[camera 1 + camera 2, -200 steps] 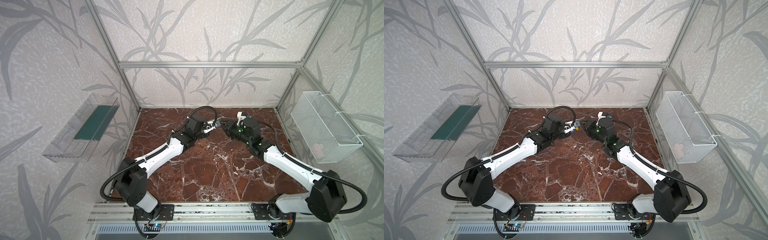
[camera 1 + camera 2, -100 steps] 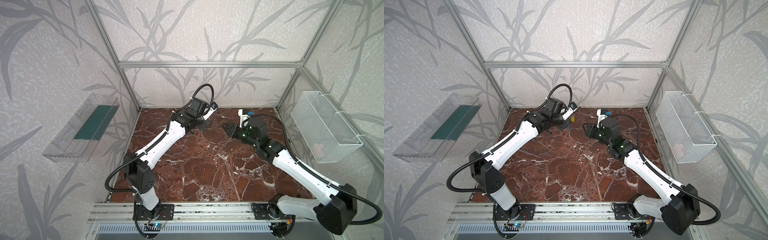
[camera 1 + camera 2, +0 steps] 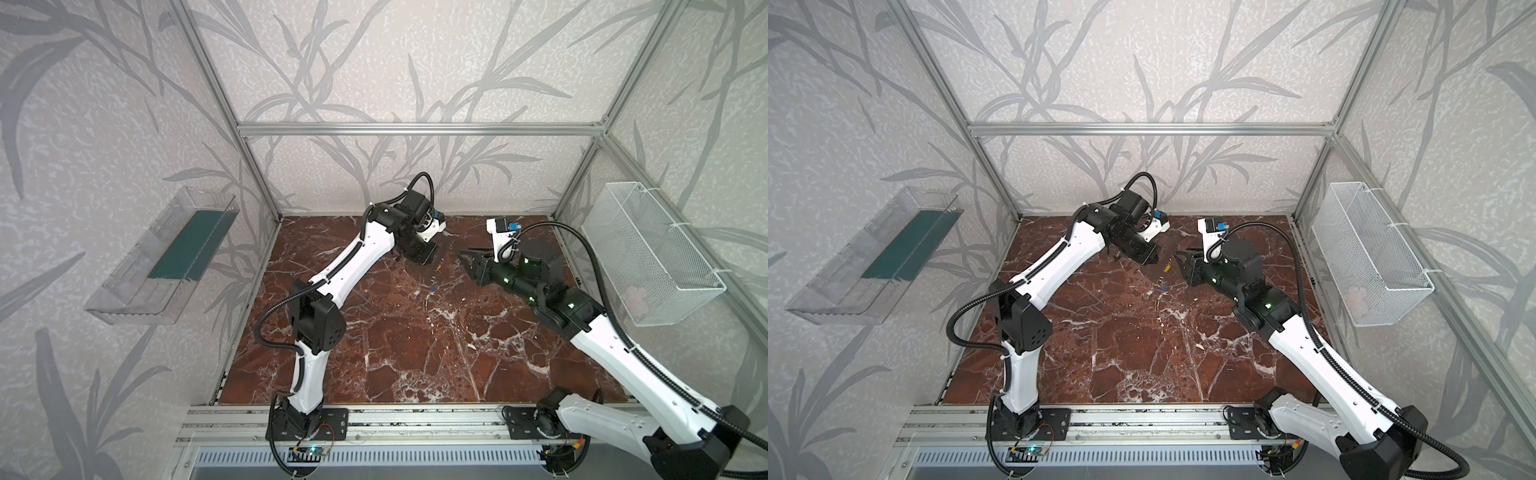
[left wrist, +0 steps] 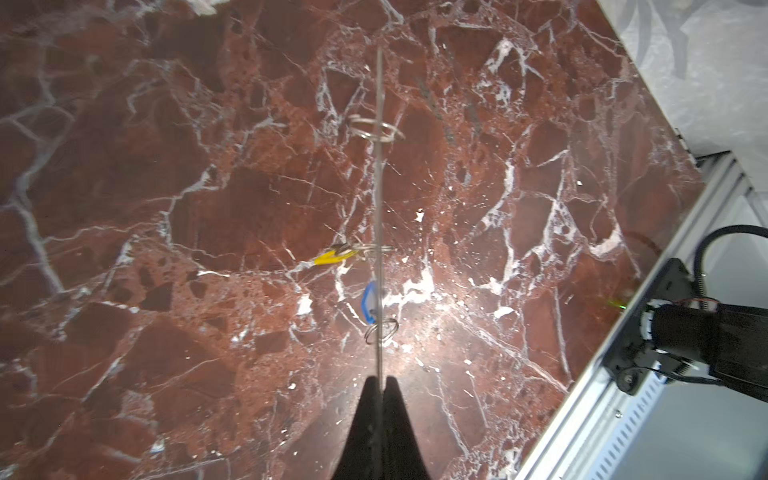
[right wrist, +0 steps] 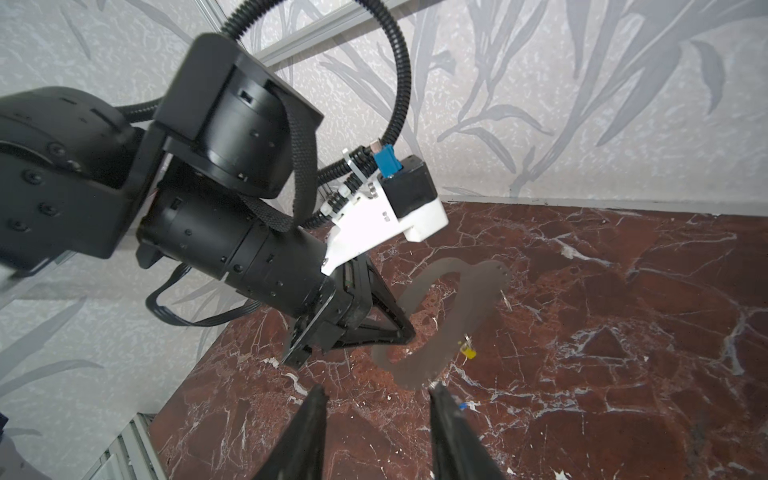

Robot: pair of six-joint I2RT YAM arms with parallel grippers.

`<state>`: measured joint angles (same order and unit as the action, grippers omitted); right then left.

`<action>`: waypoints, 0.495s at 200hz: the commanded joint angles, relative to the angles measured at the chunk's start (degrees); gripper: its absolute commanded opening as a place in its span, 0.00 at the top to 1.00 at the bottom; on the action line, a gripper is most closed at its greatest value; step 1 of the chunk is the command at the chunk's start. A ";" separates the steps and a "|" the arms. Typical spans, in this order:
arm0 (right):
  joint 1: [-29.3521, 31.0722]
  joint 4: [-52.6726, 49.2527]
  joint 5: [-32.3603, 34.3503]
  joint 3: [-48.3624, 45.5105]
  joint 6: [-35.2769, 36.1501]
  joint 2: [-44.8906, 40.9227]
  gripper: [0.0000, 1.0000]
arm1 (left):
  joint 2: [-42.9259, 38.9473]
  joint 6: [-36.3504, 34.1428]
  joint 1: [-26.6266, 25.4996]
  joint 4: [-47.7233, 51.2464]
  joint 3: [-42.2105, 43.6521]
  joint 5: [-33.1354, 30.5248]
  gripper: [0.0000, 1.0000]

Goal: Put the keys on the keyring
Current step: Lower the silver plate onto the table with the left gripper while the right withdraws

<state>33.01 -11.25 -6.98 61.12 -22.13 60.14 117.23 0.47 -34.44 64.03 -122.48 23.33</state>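
In a top view, what your left gripper (image 3: pixel 428 257) pinches shows as a flat grey-brown plate. The tiny yellow-tagged key (image 3: pixel 437 266) sits at its 4 o'clock, the tiny blue-tagged key (image 3: pixel 434 286) at 6, the right gripper (image 3: pixel 463 257) at 3.

Left wrist: the flat grey-beige D-shaped plate keyring (image 4: pixel 379 187) shows edge-on, long axis straight out from the clenched jaws.

Right wrist: your right gripper's jaws gape, empty, near the keyring's rim.

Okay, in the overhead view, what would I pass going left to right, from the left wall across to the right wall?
Clear wall tray → left gripper → yellow key → right gripper → white wire basket.
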 commanded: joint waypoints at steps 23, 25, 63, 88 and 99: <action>0.26 0.31 -1.81 -1.34 1.91 -2.09 0.58 | 4.06 13.36 0.09 0.66 -2.51 8.87 1.00; 0.24 0.47 -1.92 -1.59 1.83 -2.12 0.58 | 4.21 13.86 0.10 0.46 -2.51 9.13 1.00; 0.25 1.91 -4.00 -3.04 0.60 -1.65 0.58 | 8.28 21.75 -0.03 -5.06 -2.42 13.40 1.00; 0.24 2.10 -4.35 -3.10 0.60 -0.88 0.58 | 10.47 26.83 -0.15 -11.70 -1.84 14.98 1.00; 0.29 2.06 -4.34 -3.11 0.52 -0.60 0.58 | 11.33 28.92 -0.25 -14.93 -1.77 15.41 1.00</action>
<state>33.01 -10.76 -10.17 58.26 -21.34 59.13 127.52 21.87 -34.44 56.88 -123.39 35.44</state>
